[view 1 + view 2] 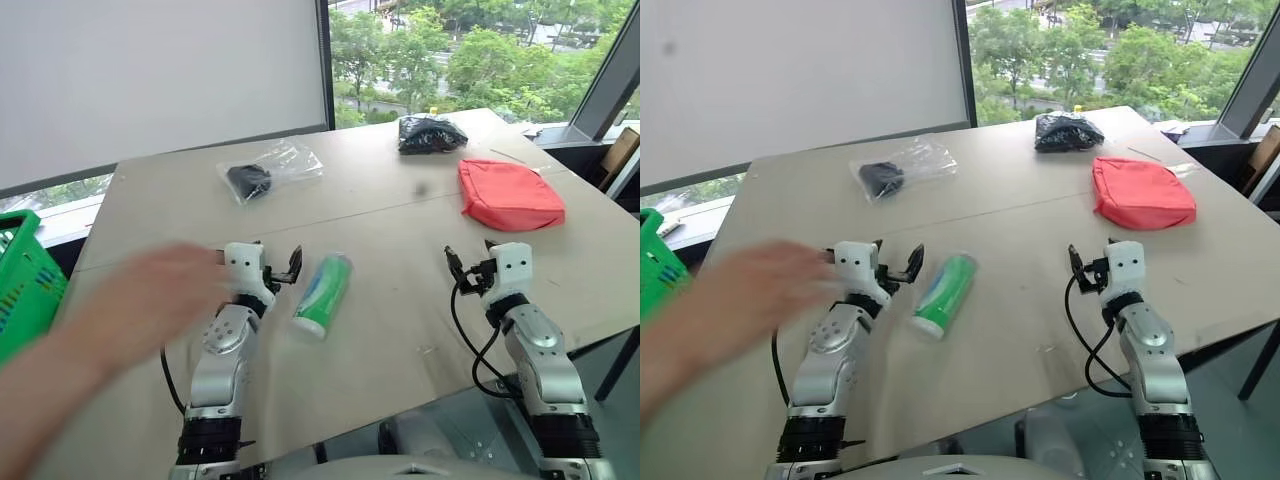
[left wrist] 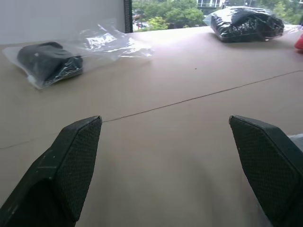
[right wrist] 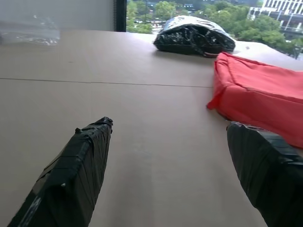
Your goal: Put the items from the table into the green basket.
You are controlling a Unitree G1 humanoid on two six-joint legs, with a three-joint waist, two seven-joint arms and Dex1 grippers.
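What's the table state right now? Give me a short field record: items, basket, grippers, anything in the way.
tube: green-and-white tube lying on the table, just right of the left gripper
clear bag: far left, black object inside
black bundle: far edge
red pouch: flat, ahead of the right gripper
green basket: off the table's left edge
left gripper: open, empty
right gripper: open, empty
obstruction: a person's hand, blurred, beside the left gripper

Open left gripper (image 2: 165,165) over table (image 2: 156,137), facing clear bag (image 2: 71,59).
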